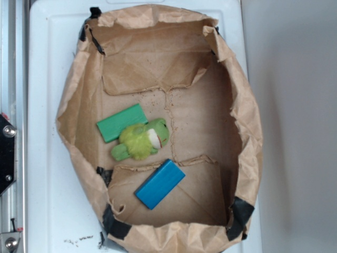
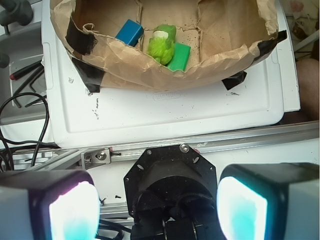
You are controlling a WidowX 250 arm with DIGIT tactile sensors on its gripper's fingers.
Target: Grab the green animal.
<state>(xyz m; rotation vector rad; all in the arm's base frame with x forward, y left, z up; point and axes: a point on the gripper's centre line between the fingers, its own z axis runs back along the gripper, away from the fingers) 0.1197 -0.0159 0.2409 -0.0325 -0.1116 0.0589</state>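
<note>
The green animal [image 1: 141, 139], a fuzzy plush frog, lies on the floor of a cut-down paper bag [image 1: 247, 121] whose taped walls keep the toys from sliding off. Going left to right in the exterior view, you have the green block [image 1: 120, 122] touching the frog's back, the frog itself, then the blue block [image 1: 159, 183] just beside its head, nearer the front wall. The bag sits on a white tray [image 1: 42, 105]. In the wrist view your gripper [image 2: 159, 207] hangs well back, outside the bag, jaws spread and holding nothing. You will probably need to clear the bag's rim first.
</note>
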